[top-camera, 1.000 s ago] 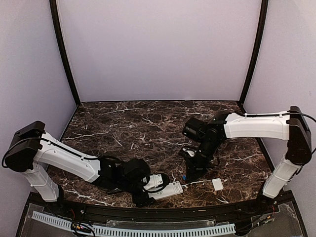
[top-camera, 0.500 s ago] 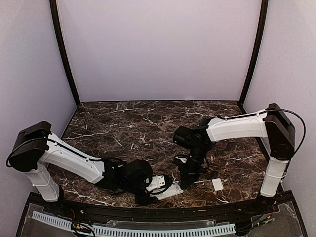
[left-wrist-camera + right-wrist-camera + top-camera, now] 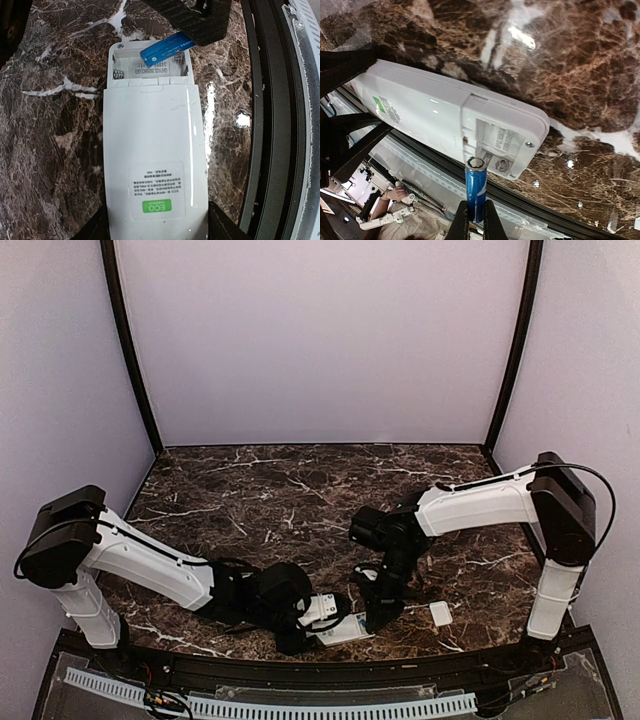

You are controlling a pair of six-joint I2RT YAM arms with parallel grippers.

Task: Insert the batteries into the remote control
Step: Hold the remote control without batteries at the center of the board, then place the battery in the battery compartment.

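Right gripper (image 3: 475,214) is pinching one blue battery (image 3: 475,187), jaws pressed together on its lower half, lighter tip pointing away from the fingers. It is holding the cell tilted over the open battery compartment (image 3: 150,67) at the right end of the remote control (image 3: 155,150). From the left wrist view the battery (image 3: 167,49) is crossing the compartment's right bay at an angle. Can't tell whether it is touching the plastic. Spring contacts (image 3: 118,74) are showing in the left bay. Left gripper (image 3: 159,227) is straddling the remote's other end, just past the green label (image 3: 156,205), with a finger sitting right at each long edge. It is actually clamping, not just flanking. Remote (image 3: 345,628) is lying back-up on the marble table (image 3: 270,500), close to the near edge, about centre, between the two wrists. Left gripper (image 3: 300,625) is coming in low from the left, right gripper (image 3: 378,612) reaching down from the right. Small white cover piece (image 3: 441,614) is lying flat to the right of the remote, apart from it, near the same edge.
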